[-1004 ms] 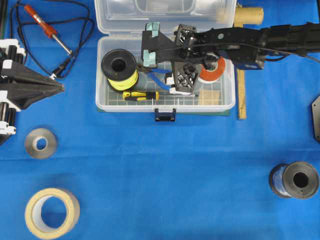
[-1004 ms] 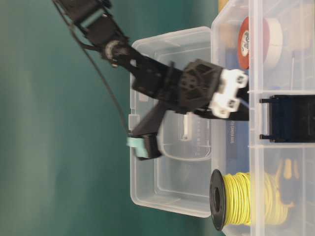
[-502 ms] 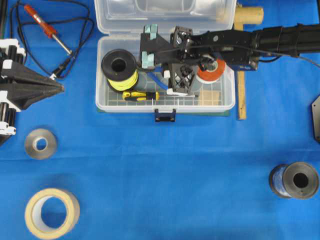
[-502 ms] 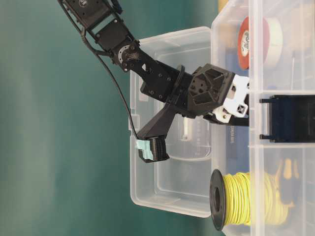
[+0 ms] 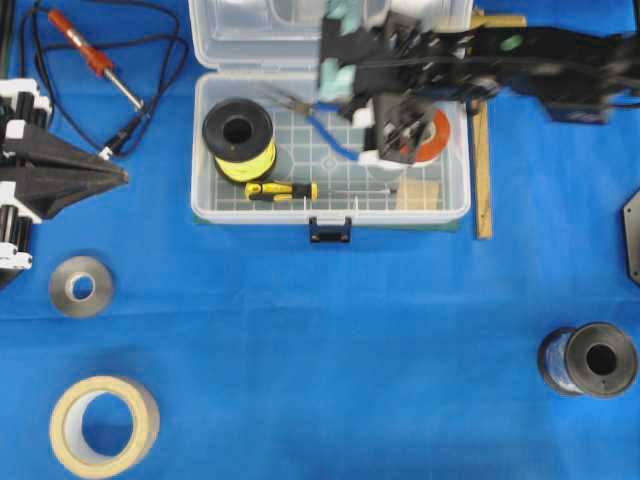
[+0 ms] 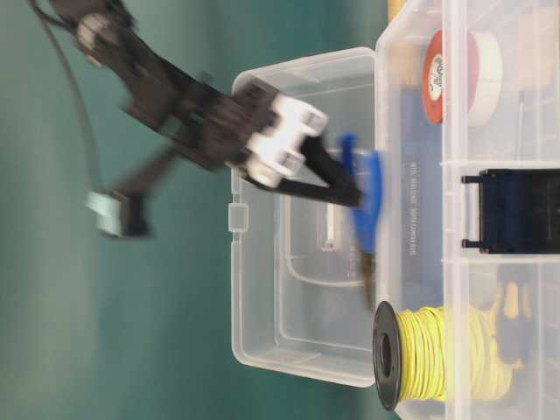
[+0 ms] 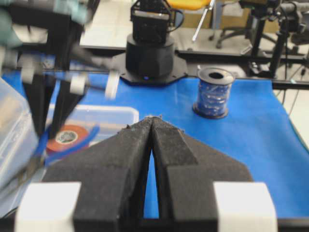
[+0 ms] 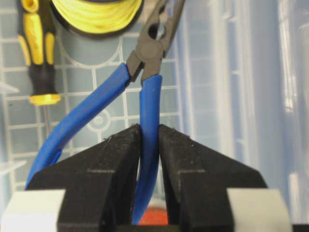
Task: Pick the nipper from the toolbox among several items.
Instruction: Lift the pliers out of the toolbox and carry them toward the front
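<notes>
Right gripper (image 8: 149, 145) clamped on one blue handle of slim dark-jawed nipper (image 8: 147, 92), held clear above grid floor of clear plastic toolbox (image 5: 440, 212), right of yellow wire spool (image 5: 240, 138). Left gripper (image 7: 153, 126) fingers pressed together, holding nothing, far left.

Blue table (image 5: 330, 330) with toolbox (image 5: 455, 205), soldering iron (image 5: 95, 60), two tape rolls (image 5: 104, 425), wire spool (image 5: 590, 361).

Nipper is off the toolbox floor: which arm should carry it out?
The right. Its gripper is shut on one blue handle of the nipper, above the toolbox. The left gripper sits shut, outside the box.
</notes>
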Motion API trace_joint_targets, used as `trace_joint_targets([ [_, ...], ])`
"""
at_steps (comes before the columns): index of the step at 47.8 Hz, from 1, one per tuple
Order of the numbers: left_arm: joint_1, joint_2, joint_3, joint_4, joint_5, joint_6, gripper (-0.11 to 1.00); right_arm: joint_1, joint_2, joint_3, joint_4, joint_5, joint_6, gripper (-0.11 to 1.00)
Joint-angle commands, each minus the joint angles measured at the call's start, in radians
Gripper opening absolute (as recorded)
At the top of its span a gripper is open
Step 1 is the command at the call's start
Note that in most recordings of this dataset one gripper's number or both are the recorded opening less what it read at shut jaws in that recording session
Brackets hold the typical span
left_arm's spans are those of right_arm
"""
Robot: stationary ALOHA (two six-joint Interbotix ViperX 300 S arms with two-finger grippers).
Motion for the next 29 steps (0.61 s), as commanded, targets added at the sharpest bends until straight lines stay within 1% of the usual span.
trace_joint_targets([
  [1, 0.000, 0.006, -0.011, -0.002, -0.005, -0.002, 0.00, 0.048, -0.112, 0.011, 0.003, -0.008, 0.005, 0.13],
  [9, 0.000, 0.005, -0.009, -0.002, -0.005, -0.002, 0.00, 0.160, -0.199, 0.066, 0.002, -0.058, 0.034, 0.13],
  [15, 0.000, 0.006, -0.009, 0.000, -0.005, -0.005, 0.00, 0.287, -0.209, 0.100, 0.002, -0.115, 0.048, 0.13],
  [19, 0.000, 0.006, -0.009, -0.002, -0.005, -0.006, 0.00, 0.367, -0.187, 0.112, 0.003, -0.155, 0.063, 0.13],
  [22, -0.002, 0.006, -0.009, 0.000, -0.005, -0.006, 0.00, 0.407, -0.160, 0.115, 0.002, -0.178, 0.080, 0.13],
  [29, 0.000, 0.006, -0.009, -0.002, -0.005, -0.006, 0.00, 0.454, -0.060, 0.117, 0.003, -0.209, 0.150, 0.13],
])
